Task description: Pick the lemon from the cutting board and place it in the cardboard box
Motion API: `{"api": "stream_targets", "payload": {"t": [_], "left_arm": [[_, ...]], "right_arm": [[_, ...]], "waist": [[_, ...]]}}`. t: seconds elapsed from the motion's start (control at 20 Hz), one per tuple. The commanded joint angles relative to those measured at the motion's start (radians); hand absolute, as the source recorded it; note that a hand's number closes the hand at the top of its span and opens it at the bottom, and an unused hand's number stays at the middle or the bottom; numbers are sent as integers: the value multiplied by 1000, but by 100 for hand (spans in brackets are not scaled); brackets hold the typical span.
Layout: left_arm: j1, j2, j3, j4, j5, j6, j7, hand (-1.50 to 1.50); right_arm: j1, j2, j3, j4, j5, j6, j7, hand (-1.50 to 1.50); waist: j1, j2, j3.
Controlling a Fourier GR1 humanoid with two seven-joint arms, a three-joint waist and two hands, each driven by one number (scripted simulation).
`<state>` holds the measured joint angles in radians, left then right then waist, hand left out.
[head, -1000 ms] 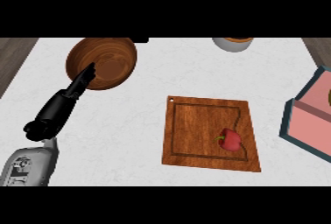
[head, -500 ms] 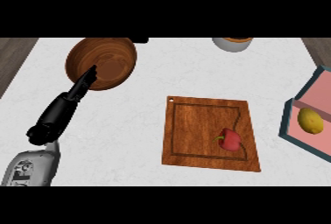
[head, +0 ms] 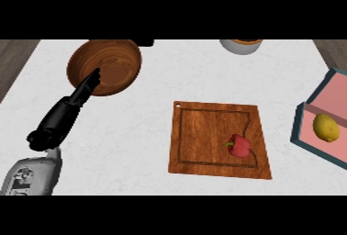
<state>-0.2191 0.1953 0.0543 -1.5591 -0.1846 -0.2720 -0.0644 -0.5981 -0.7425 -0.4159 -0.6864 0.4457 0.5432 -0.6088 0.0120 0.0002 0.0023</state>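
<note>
Marble counter (head: 190,73), plank floor (head: 12,59), lemon (head: 326,127) in box (head: 299,126)

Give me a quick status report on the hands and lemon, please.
Left hand open, at wooden bowl; right hand out of view. Lemon in box. Red pepper alone on cutting board.

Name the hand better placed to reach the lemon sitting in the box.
Right, probably. The lemon lies in the box at the view's right edge, while the left hand, fingers straight, is at the wooden bowl far left, with the cutting board between. The right hand is out of view, though.
</note>
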Motion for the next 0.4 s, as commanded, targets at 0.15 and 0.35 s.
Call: {"api": "stream_targets", "payload": {"t": [0.15, 0.35], "left_arm": [[-26, 12, 13, 8, 1, -2, -6, 0], [-20, 1, -3, 7, 4, -14, -15, 0]], "right_arm": [[-149, -70, -232, 256, -260, 200, 207, -150], [-157, -143, -280, 367, -284, 158, 173, -150]], "waist": [[7, 8, -1], [26, 18, 2]]}}
